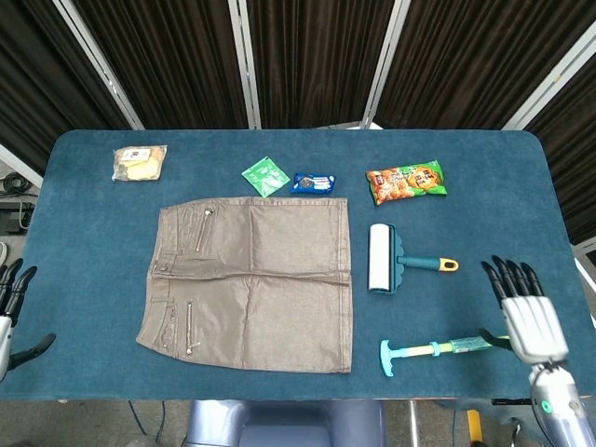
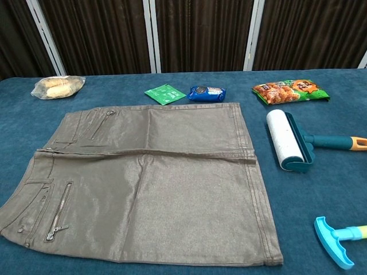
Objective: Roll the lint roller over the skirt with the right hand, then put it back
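1. The right hand (image 1: 521, 312) hovers at the table's (image 1: 84, 279) near right edge with its fingers spread and nothing in them; from there it looks placed for a reach toward the roller's handle. The left hand (image 1: 11, 317) sits at the near left edge, fingers likewise apart and empty, clear of the work.
2. A long teal-headed tool (image 1: 438, 349) lies nearest, in front of the roller, clear of the path from the right hand to the roller's handle.
3. The lint roller (image 1: 396, 260) rests just beside the skirt's (image 1: 251, 279) right edge, its orange-tipped handle pointing toward the right hand, which suits a grasp from that side.
4. The skirt lies flat and spread, ready for rolling.
5. Farthest off lie a snack bag (image 1: 406, 180), a blue packet (image 1: 313, 182), a green sachet (image 1: 265, 175) and a wrapped pastry (image 1: 139, 162).
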{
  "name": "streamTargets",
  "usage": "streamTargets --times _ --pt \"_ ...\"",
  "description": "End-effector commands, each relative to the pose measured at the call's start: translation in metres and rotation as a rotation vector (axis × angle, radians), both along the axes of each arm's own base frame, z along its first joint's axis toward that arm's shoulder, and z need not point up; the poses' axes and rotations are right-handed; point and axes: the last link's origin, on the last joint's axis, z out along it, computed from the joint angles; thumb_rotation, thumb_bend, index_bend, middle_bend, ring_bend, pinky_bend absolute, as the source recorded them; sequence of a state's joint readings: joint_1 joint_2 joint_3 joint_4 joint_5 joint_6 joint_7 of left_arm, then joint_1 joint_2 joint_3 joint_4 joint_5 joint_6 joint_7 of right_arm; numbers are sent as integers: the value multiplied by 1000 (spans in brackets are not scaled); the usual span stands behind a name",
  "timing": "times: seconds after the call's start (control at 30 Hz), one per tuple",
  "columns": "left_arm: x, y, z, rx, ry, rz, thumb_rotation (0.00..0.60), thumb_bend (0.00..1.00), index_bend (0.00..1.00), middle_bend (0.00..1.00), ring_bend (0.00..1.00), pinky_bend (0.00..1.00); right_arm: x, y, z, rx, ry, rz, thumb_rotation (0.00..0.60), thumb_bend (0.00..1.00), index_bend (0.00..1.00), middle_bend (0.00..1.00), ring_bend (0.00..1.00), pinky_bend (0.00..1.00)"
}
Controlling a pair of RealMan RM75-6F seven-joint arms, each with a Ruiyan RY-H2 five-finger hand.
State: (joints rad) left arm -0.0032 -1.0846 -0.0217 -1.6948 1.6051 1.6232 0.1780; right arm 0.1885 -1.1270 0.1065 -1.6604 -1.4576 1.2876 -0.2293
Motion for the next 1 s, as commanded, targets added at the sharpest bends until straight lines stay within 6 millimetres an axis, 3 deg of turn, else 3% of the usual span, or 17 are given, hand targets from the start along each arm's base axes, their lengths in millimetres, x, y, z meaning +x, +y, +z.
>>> streamTargets --times 0.03,0.4,0.73,1.0 --pt "0 5 -4 3 12 19 600 0 0 0 0 0 -5 -66 -31 75 68 11 600 260 0 0 0 0" --pt "-7 15 -13 2 51 77 600 0 0 0 0 0 -20 -120 -82 163 160 -26 600 300 0 0 0 0" --pt "-10 21 -18 -3 67 104 600 0 0 0 0 0 -14 -128 -112 222 149 -23 600 317 29 15 0 0" --pt "-10 23 -18 -3 63 108 600 0 0 0 0 0 -8 -136 -123 215 153 -20 600 352 62 47 0 0"
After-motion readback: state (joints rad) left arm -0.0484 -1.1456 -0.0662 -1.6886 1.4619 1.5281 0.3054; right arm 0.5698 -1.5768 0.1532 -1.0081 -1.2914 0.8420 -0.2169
